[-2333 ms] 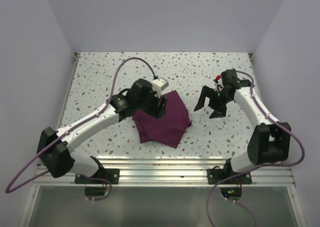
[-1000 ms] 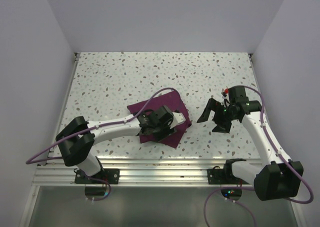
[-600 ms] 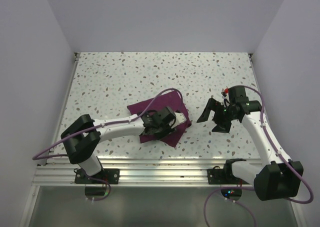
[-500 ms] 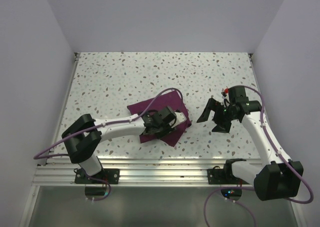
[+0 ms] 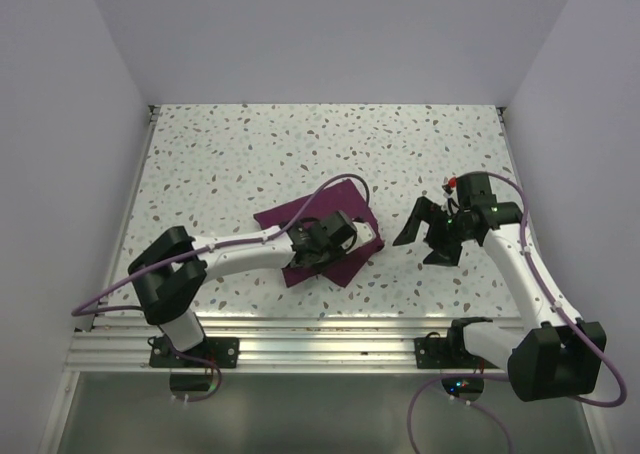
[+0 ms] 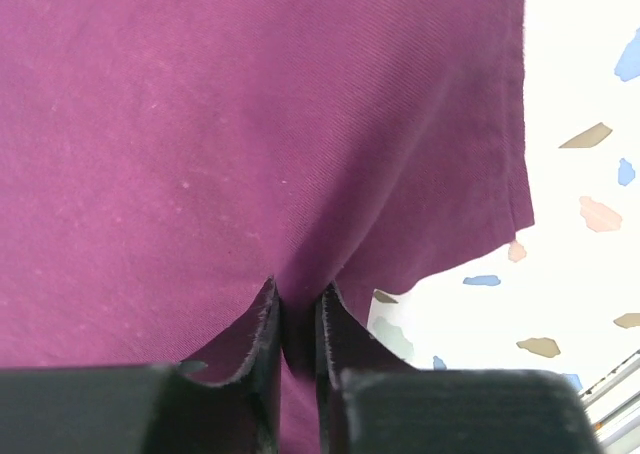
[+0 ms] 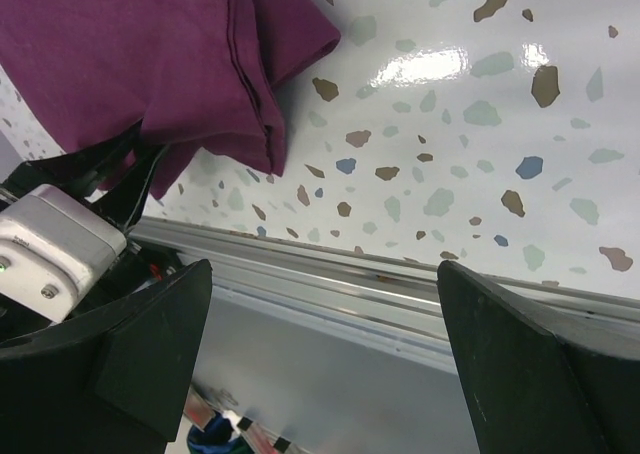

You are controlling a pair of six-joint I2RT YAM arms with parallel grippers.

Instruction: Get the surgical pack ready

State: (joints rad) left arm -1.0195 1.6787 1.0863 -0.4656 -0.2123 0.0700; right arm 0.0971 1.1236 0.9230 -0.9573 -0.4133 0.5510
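**Top external view.** The surgical pack [image 5: 348, 264], a folded dark purple cloth bundle, lies flat on the speckled desk [image 5: 250, 154], about midway between the left and right edges and nearer the near edge than the far one. The left arm reaches low across the bundle, and the left claw [image 5: 312, 254] is down on the cloth. Its fingers are hidden under the wrist. The right claw [image 5: 425, 239] hangs beside the bundle's right corner, apart from it, with its fingers spread wide.

**Left wrist view.** Purple cloth fills most of the frame. The two dark fingers [image 6: 262, 339] stand almost together, and a ridge of fabric is pinched in the narrow gap between them. The cloth's edge runs down the right side, with bare desk [image 6: 590, 124] beyond it.

**Right wrist view.** The right claw's fingers [image 7: 130, 334] sit far apart at the lower corners with nothing between them. The bundle's layered corner [image 7: 150, 54] lies at upper left. Below it is the metal rail [image 7: 350, 289] along the desk's near edge.
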